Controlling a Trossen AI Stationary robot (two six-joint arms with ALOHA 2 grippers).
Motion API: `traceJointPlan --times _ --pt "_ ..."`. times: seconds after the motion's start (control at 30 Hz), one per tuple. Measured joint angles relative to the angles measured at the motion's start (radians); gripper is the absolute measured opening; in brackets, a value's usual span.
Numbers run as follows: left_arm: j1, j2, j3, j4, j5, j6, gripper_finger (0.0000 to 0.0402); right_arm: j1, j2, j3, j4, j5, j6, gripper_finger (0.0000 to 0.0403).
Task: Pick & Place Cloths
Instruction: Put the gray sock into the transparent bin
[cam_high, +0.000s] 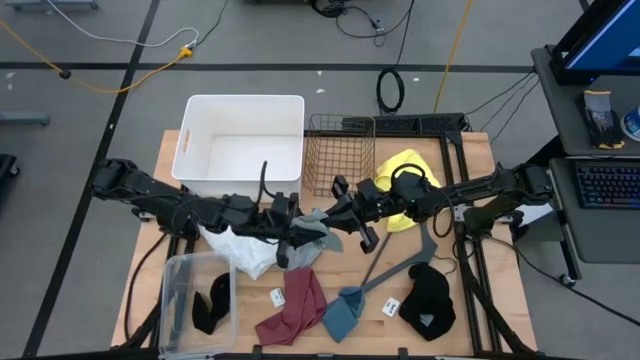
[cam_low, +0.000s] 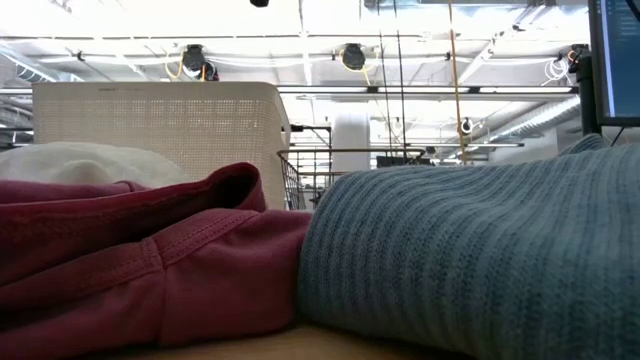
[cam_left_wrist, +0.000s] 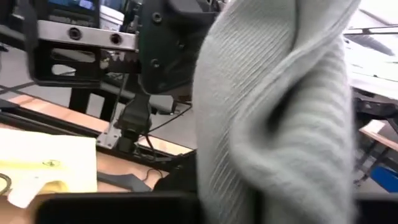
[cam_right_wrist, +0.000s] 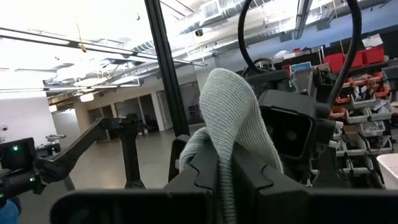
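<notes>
1. High view: wooden table (cam_high: 500, 300) on a grey floor, with a white bin (cam_high: 245, 140) and a wire basket (cam_high: 338, 150) at its far edge and a clear tub (cam_high: 180, 300) at the near left corner. We see both arms meet mid-table over a grey cloth (cam_high: 315, 232). The left gripper (cam_high: 296, 240) and the right gripper (cam_high: 345, 222) sit close together at the same spot on it, with hardly any cloth between them. The bin lies just behind the left arm, which looks better placed to drop it there. A white cloth (cam_high: 240, 250) lies under the left arm; maroon (cam_high: 295, 305), teal (cam_high: 345, 312), black (cam_high: 430, 300) and yellow (cam_high: 410, 170) cloths are spread around.

2. Low view: office ceiling lights behind; the maroon cloth (cam_low: 140, 270) and teal cloth (cam_low: 470, 260) touch and fill the foreground. The bin (cam_low: 160, 130) stands beyond. We see no gripper.

3. Left wrist view: shelving and the other arm behind. The grey cloth (cam_left_wrist: 273, 118) hangs right in front of the lens; we cannot tell whether these fingers have it clamped.

4. Right wrist view: open hall behind. The right gripper (cam_right_wrist: 225, 177) is clamped together on the grey cloth (cam_right_wrist: 233, 112), which rises as a fold above the fingers toward the left arm.
</notes>
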Motion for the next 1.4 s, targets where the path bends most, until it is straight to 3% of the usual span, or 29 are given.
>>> traceJointPlan --times 0.07,0.23,0.47,0.63,0.9,1.17,1.4 --pt "0.004 0.0 0.0 -0.002 0.013 -0.022 0.0014 0.0 0.0 0.0 -0.016 -0.012 0.0 0.0014" --pt "0.004 0.0 0.0 -0.031 0.018 -0.109 0.0007 -0.001 0.0 0.0 -0.085 -0.124 0.058 0.0042" --pt "-0.011 -0.048 0.0 -0.23 0.136 -0.377 0.0004 -0.016 -0.002 0.0 -0.316 -0.4 0.183 0.0102" --pt "-0.041 -0.116 0.0 -0.349 0.279 -0.614 0.0003 -0.027 -0.001 0.0 -0.489 -0.586 0.21 0.0131" --pt "-0.128 -0.223 0.0 -0.483 0.492 -1.078 0.0002 -0.046 -0.002 0.0 -0.545 -0.601 0.179 0.0127" --pt "-0.303 -0.266 0.0 -0.682 0.674 -1.47 0.0001 -0.064 -0.001 0.0 -0.546 -0.598 0.14 0.0121" --pt "-0.465 -0.265 0.0 -0.807 0.709 -1.689 0.0001 -0.071 -0.001 0.0 -0.545 -0.598 0.123 0.0119"
